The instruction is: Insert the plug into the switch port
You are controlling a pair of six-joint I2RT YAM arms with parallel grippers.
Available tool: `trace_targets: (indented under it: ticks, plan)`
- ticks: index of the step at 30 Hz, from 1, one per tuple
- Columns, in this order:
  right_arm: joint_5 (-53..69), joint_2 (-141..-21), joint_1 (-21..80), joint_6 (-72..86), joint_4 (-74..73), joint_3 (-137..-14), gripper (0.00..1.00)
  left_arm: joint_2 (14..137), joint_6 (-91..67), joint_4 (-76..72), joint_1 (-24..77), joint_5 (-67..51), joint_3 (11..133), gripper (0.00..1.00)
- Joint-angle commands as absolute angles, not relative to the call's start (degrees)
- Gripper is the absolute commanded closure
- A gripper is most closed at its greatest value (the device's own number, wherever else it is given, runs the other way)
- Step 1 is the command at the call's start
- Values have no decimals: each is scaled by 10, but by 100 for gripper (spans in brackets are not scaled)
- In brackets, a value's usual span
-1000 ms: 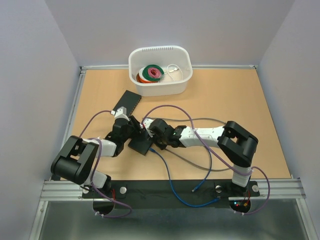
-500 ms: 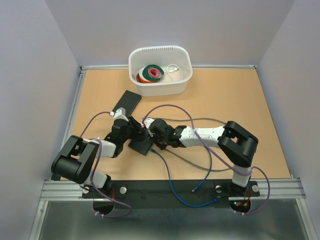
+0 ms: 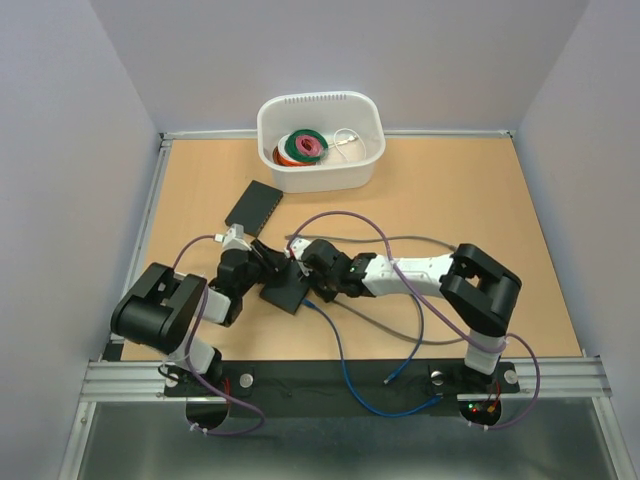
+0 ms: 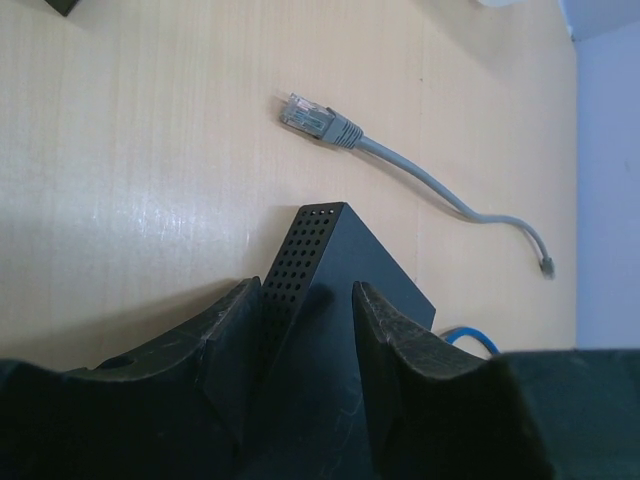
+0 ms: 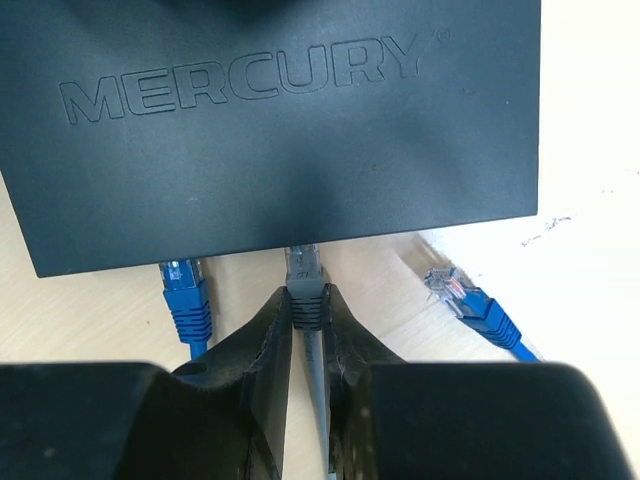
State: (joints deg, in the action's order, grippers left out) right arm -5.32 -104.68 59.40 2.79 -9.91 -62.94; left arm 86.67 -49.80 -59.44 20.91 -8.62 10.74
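The black Mercury switch lies at the table's near middle. My left gripper stands astride its left corner, with one finger against the perforated side and the other on the top face. My right gripper is shut on the grey plug. The plug's tip is at the switch's port edge, going under it. A blue plug sits in the port to its left. In the top view the grey plug is hidden by the fingers.
A loose blue plug lies right of my right fingers. Another grey plug with its cable lies beyond the switch. A second black device and a white basket of cable coils stand farther back. Cables loop round both arms.
My left gripper has closed a little with the switch's left corner between its fingers. The switch has shifted slightly. My right gripper has stayed on the grey plug at the port side.
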Motion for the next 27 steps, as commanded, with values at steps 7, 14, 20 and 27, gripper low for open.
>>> trace_targets:
  ticks: [7,14,20,27]
  plan:
    - [-39,-1064,601,41,159,-763,100,918,-590,-580,247,-301,54,51]
    - [-73,-1165,600,90,83,-888,100,904,-599,-555,261,-275,50,52]
    - [-55,-1166,600,96,84,-883,100,897,-596,-550,264,-276,51,52]
    - [-48,-1131,600,84,84,-823,100,789,-577,-468,264,-235,51,52]
